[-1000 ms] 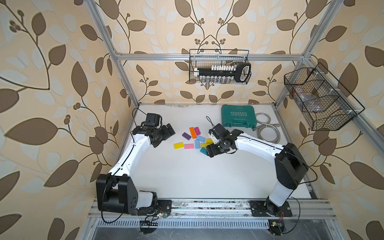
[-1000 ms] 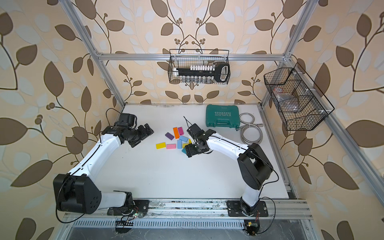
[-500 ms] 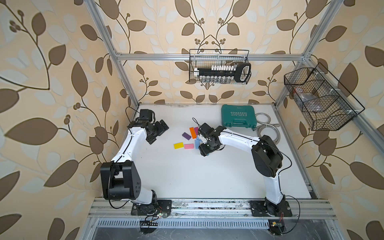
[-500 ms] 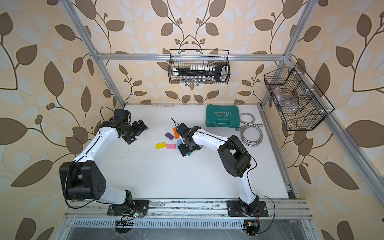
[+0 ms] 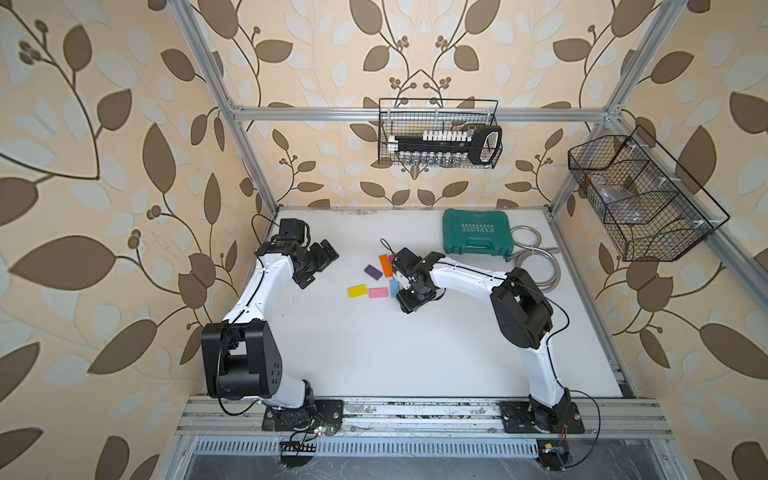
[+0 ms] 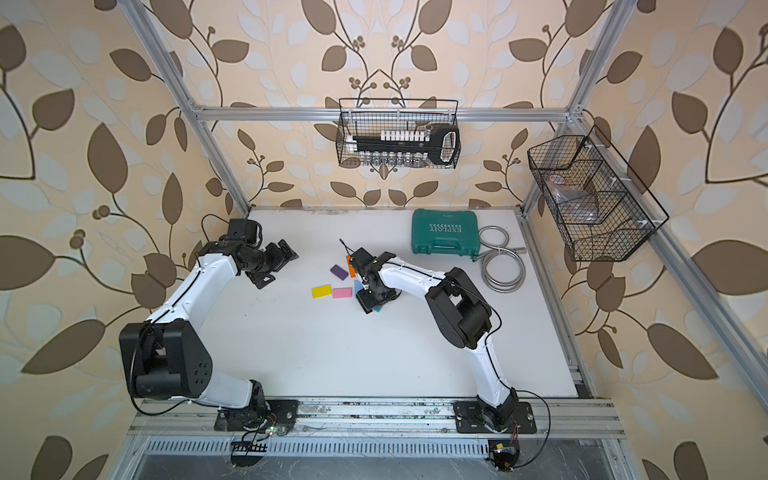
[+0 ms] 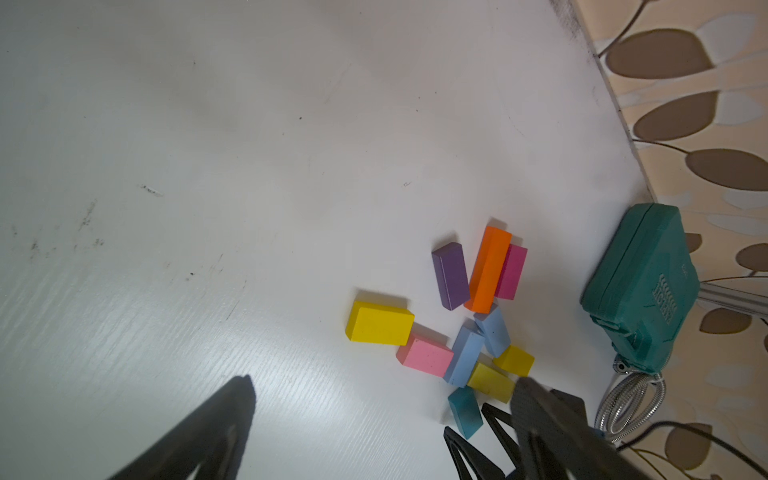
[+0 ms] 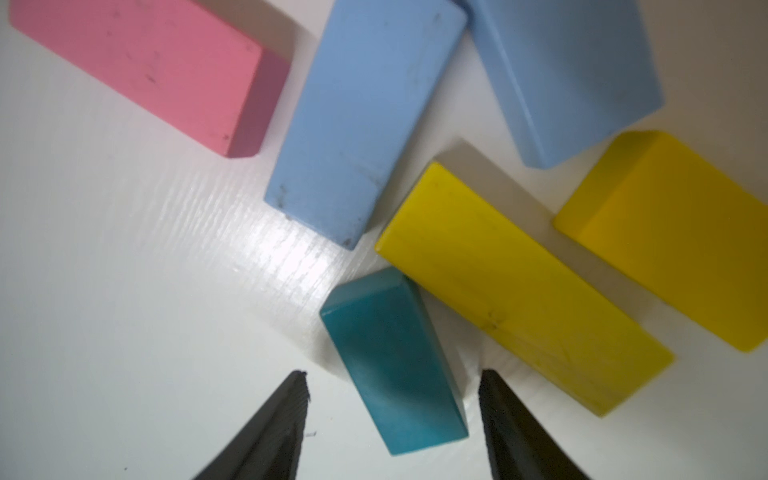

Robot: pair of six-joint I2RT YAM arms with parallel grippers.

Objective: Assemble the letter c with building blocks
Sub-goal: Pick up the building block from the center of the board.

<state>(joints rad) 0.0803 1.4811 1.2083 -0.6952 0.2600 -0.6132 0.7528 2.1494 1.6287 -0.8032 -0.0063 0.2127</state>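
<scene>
Right gripper (image 8: 393,376) hovers low, jaws apart either side of the teal block (image 8: 390,332) — not yet pinching it — while the other building blocks (image 7: 465,353) lie jumbled on the white table (image 7: 208,166), no C begun; left gripper (image 5: 316,267) hangs wide open, well aside.

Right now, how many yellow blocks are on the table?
3. One yellow block lies beside the pink block; a second and a third sit together next to the light blue blocks. I see no others.
</scene>
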